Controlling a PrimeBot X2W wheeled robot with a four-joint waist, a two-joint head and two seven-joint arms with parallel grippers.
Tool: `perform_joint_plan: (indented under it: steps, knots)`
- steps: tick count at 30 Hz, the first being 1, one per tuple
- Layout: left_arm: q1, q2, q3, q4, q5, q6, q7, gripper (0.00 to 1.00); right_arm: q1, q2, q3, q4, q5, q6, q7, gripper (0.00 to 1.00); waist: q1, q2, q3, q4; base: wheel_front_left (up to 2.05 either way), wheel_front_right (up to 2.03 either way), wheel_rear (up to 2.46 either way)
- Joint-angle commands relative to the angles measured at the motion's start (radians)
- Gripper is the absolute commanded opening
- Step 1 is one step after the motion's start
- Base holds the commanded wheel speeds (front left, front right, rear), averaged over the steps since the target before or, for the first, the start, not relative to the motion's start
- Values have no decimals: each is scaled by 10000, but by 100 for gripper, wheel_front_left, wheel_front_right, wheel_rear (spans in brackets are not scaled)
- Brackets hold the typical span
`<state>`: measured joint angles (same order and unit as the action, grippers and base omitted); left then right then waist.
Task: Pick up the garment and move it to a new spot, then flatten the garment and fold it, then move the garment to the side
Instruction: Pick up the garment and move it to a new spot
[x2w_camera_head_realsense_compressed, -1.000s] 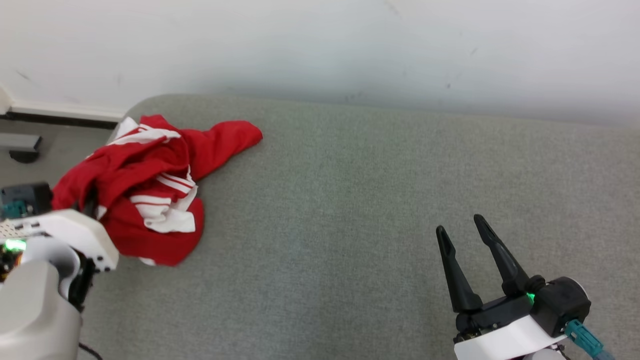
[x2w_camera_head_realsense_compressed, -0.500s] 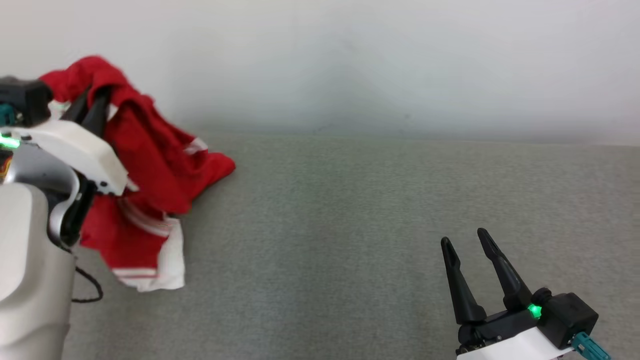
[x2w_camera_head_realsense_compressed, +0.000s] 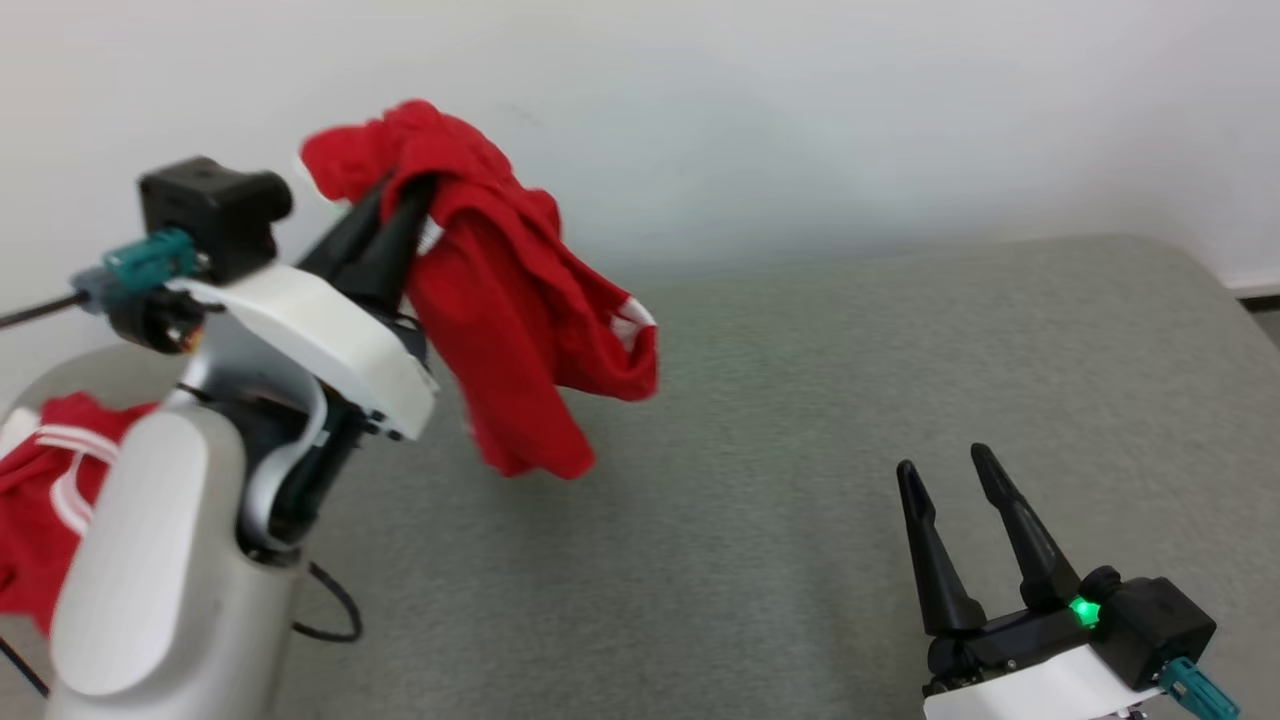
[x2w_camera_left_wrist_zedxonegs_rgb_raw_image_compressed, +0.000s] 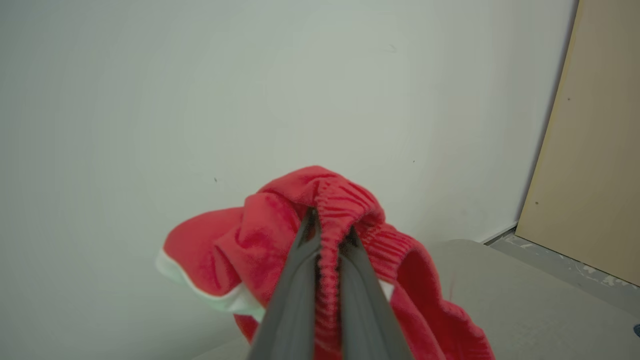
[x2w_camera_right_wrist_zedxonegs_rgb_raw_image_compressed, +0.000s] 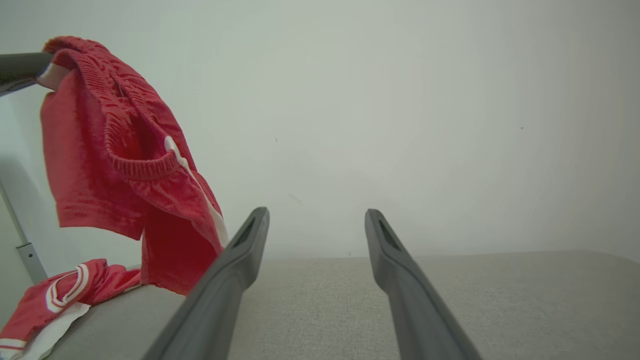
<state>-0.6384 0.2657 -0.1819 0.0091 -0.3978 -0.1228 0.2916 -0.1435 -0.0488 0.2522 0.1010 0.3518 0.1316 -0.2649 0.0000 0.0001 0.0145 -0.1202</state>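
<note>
garment (x2w_camera_head_realsense_compressed: 520, 300): red, white trim | heap (x2w_camera_head_realsense_compressed: 40, 500): red, white stripes | table (x2w_camera_head_realsense_compressed: 800, 400): grey, seemingly flecked

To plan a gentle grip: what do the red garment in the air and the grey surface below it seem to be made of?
Red garment: soft matte knit fabric, perhaps cotton or polyester. It hangs in loose folds, with a ribbed elastic band and white trim.
Grey surface: seemingly a matte woven or felt-like covering, with a fine speckled grain and no shine.
</note>
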Motion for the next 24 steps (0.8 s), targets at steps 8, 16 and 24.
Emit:
perform_joint_plan:
  steps: [8, 16, 24]
  knots:
    - [525, -902, -437, -62, -406, 96, -596, 0, -57, -28, -288, -176, -347, -18, 8, 100, 0, -1, 240, -1590, 0, 0, 0]
    - [1411, -1444, -960, 941, -447, 109, -1527, 0, -53, -25, -503, -371, -546, -18, 8, 100, 0, -1, 595, -2191, 0, 0, 0]
    - [1994, -1738, -2228, 3829, 177, 24, -2708, 100, -163, -25, -458, -329, -707, -18, 8, 100, 0, -1, 845, -2004, 0, 0, 0]
